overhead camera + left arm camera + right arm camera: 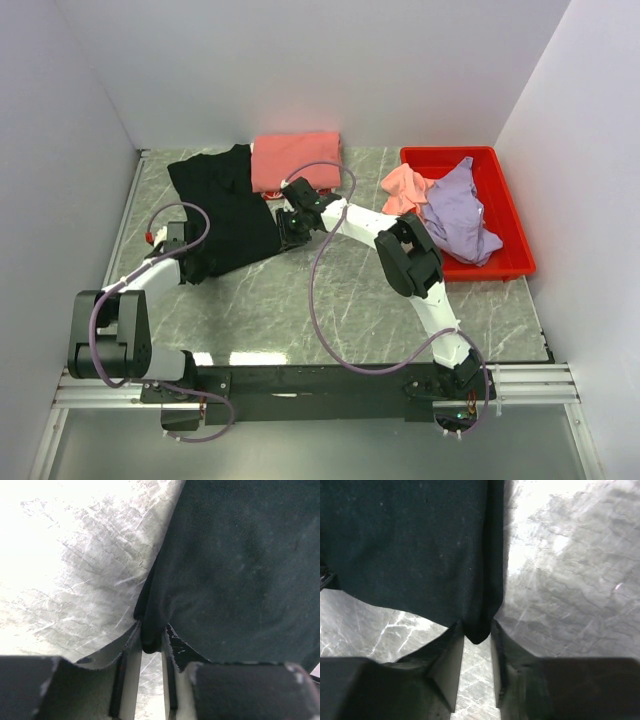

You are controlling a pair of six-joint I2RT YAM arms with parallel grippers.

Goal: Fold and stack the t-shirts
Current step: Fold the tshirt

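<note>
The black t-shirt [225, 205] lies spread on the marble table at the back left. My left gripper [190, 262] is shut on its near left corner, a bunched fold of black cloth [151, 630] pinched between the fingertips. My right gripper [290, 228] is shut on its near right corner, black cloth [479, 627] between the fingers. A folded coral-red t-shirt [295, 158] lies at the back, right beside the black one. A pink t-shirt [405, 188] and a lavender t-shirt [458, 208] lie crumpled in the red bin [510, 215].
The red plastic bin stands at the back right by the wall. White walls close in the table on three sides. The grey marble tabletop [330, 300] stretches between the shirt and the arm bases.
</note>
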